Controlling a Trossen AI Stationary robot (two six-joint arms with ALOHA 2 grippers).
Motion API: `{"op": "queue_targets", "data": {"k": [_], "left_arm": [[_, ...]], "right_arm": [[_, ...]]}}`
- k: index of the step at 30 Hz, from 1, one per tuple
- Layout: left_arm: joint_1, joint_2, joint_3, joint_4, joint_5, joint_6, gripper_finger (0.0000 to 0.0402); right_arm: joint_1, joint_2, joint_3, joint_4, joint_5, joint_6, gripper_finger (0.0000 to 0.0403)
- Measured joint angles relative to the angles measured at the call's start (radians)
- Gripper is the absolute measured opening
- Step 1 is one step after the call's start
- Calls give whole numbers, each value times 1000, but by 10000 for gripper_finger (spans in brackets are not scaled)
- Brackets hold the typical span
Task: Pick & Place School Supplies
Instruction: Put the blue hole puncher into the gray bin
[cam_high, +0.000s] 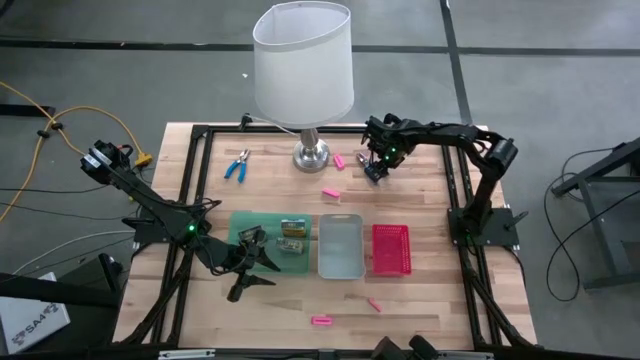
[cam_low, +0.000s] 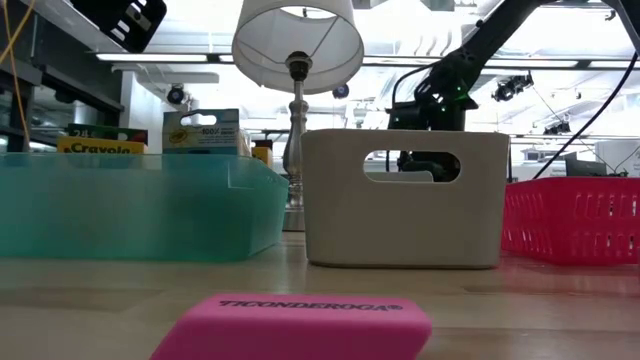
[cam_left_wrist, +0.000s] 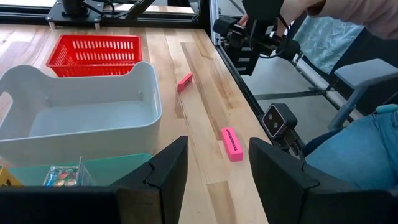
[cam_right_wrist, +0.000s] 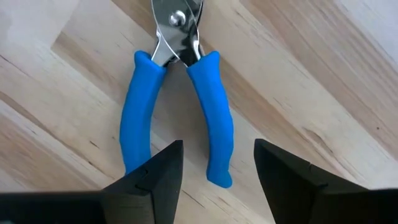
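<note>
So far you have only the crayon packs (cam_high: 291, 236) sorted: they sit in the green tray (cam_high: 243, 222), and the low view shows their tops above the tray's teal wall. The grey tray (cam_high: 340, 262) looks bare inside from your left wrist camera, and the red basket (cam_high: 391, 250) shows nothing in it from above. Everything else is still loose on the table (cam_high: 420, 300). One pair of blue-handled pliers (cam_high: 238, 166) lies on the far side, left of the lamp (cam_high: 303, 70). The second pair of pliers (cam_right_wrist: 180, 99) lies flat on the wood right under your right gripper (cam_high: 374, 168), to the lamp's right; the wrist view has both blue handles ahead of the fingers, which are about half open and hold nothing, so the grab is not yet made. Pink erasers are scattered: one (cam_high: 339, 160) beside the lamp base, one (cam_high: 331, 193) nearer the trays, and two on the near side, (cam_high: 321, 321) and (cam_high: 374, 304). Your left gripper (cam_high: 252, 262) hovers at the near edge of the green tray, fingers parted and empty. I judge you are early in the job: two pliers and four erasers remain, and the pliers under the right gripper look like the step in hand.
</note>
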Motion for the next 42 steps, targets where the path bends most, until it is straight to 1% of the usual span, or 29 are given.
{"op": "queue_targets", "data": {"k": [9,16,21,33,36,42], "left_arm": [[0,0,0,0,0,0,166],[0,0,0,0,0,-14,166],[0,0,0,0,0,-15,166],[0,0,0,0,0,-16,166],[0,0,0,0,0,-16,166],[0,0,0,0,0,-16,166]], "right_arm": [[-2,0,-4,3,-5,4,190],[-2,0,-58,35,-19,13,190],[-2,0,-59,44,4,7,190],[-2,0,-59,86,3,-3,189],[-2,0,-59,86,2,-2,181],[-2,0,-59,88,2,-1,150]]}}
